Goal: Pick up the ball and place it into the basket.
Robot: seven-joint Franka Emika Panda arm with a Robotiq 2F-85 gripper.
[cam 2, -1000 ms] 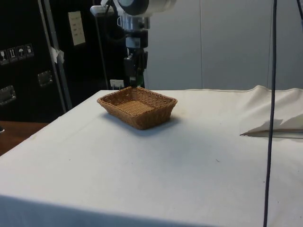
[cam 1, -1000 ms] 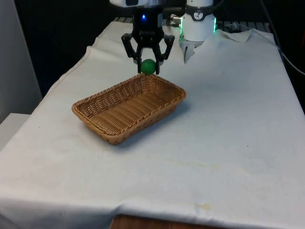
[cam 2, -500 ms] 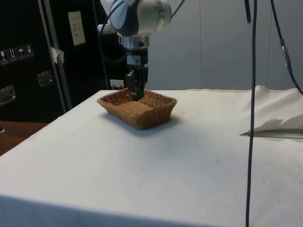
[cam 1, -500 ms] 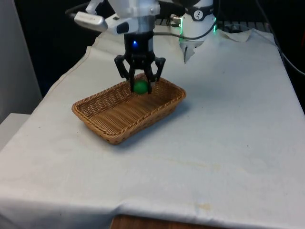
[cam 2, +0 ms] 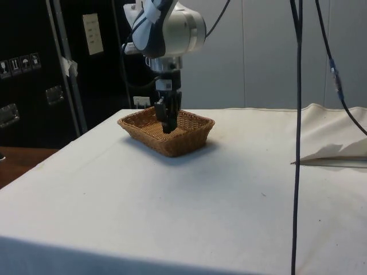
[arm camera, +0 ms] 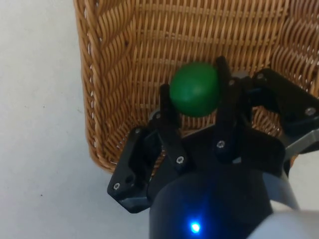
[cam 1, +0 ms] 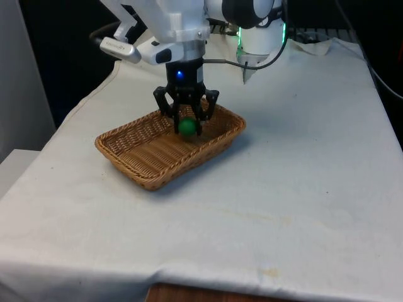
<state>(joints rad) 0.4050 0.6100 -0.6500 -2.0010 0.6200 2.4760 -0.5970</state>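
A green ball (cam 1: 187,127) is clamped between the fingers of my black gripper (cam 1: 187,128), which is shut on it. The gripper hangs inside the brown wicker basket (cam 1: 129,165), over the basket's far end near the robot. In the wrist view the ball (arm camera: 194,89) sits between the two fingers above the basket's woven floor (arm camera: 164,45), close to one end wall. From the side, the gripper (cam 2: 166,127) reaches down below the rim of the basket (cam 2: 189,140); the ball is hidden there.
The basket lies slantwise on the white cloth towards the front view's left. A dark cable (cam 2: 297,137) hangs down in the side view's foreground. Folded cloth (cam 2: 335,153) lies on the table's far part in that view.
The gripper carried the ball from above the basket's far rim forward and down into the basket. It stayed shut on the ball throughout.
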